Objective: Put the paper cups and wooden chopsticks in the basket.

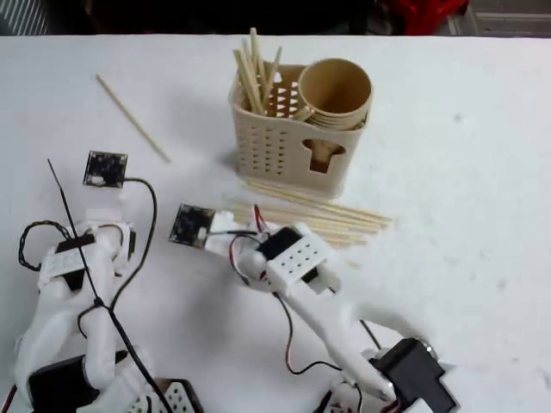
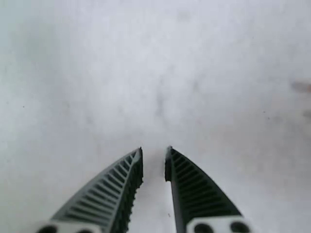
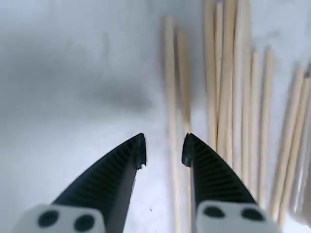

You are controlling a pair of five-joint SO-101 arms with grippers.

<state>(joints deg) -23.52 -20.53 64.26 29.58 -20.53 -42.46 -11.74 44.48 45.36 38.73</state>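
Ribbed black fingers of the right gripper [image 3: 164, 145] stand a narrow gap apart, their tips low over the white table [image 3: 73, 73]. One of the pale, thin wooden chopsticks [image 3: 228, 97] runs along the tabletop right under that gap (whether either finger touches it I cannot tell). More of those sticks lie side by side just past one finger. Seen from the high view, this loose bundle [image 1: 318, 215] lies flat in front of the cream perforated plastic basket [image 1: 284, 151], close against its base, and the white right arm [image 1: 293, 258] sits at the bundle's near edge. Inside the basket, a nested stack of tan paper cups [image 1: 336, 86] fills one side, mouths tilted upward, and several upright chopsticks [image 1: 256, 69] lean together in the other side, their ends poking above the rim. A single chopstick [image 1: 132, 118] lies at a slant on the table, well apart from the basket on the left arm's side. The left gripper [image 2: 154, 155], with grey ribbed fingers likewise only narrowly parted, hangs over bare tabletop, and the left arm [image 1: 77, 267] is well apart from the bundle.
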